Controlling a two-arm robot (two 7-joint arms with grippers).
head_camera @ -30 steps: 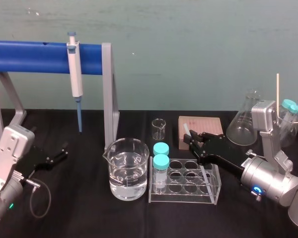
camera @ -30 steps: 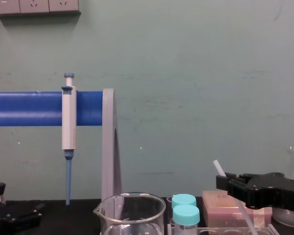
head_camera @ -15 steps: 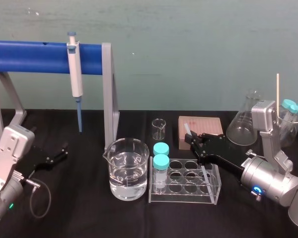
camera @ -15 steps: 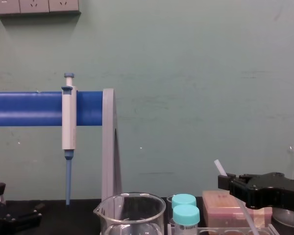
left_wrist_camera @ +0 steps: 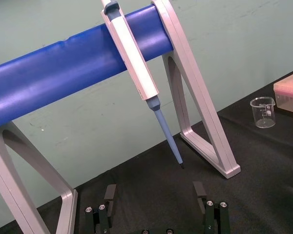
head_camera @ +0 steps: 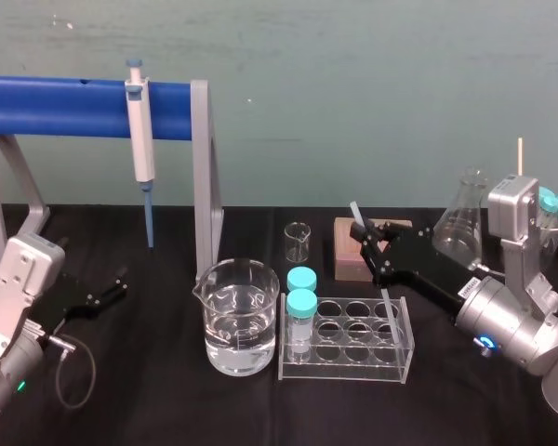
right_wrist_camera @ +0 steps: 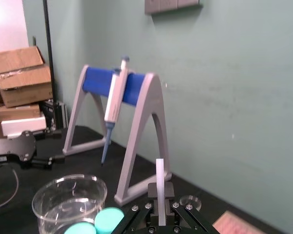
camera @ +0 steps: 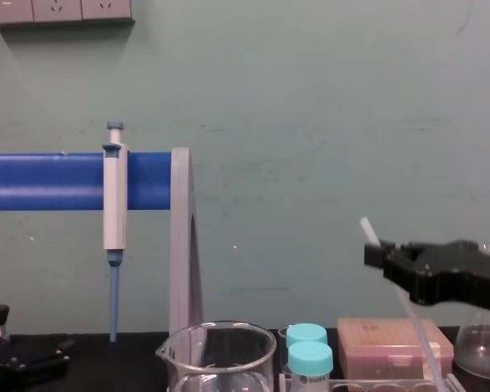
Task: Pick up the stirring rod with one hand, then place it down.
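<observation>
The stirring rod (head_camera: 354, 215) is a thin whitish translucent stick, tilted, with its top end poking up past my right gripper (head_camera: 365, 238). That gripper is shut on the rod and holds it above the test tube rack (head_camera: 349, 340). In the chest view the rod (camera: 414, 322) slants down from the gripper (camera: 381, 254) toward the rack. In the right wrist view the rod (right_wrist_camera: 159, 184) stands pinched between the fingers. My left gripper (head_camera: 114, 285) rests low at the table's left, open with nothing in it (left_wrist_camera: 155, 196).
A large beaker (head_camera: 240, 316) with water stands left of the rack, which holds two teal-capped tubes (head_camera: 300, 302). A small beaker (head_camera: 297, 241), a pink box (head_camera: 348, 260) and a conical flask (head_camera: 462, 221) sit behind. A pipette (head_camera: 141, 130) hangs on the blue stand (head_camera: 65, 96).
My right gripper has closed fully on the stirring rod and risen with it, so the rod now sits higher over the rack. The left arm has not moved.
</observation>
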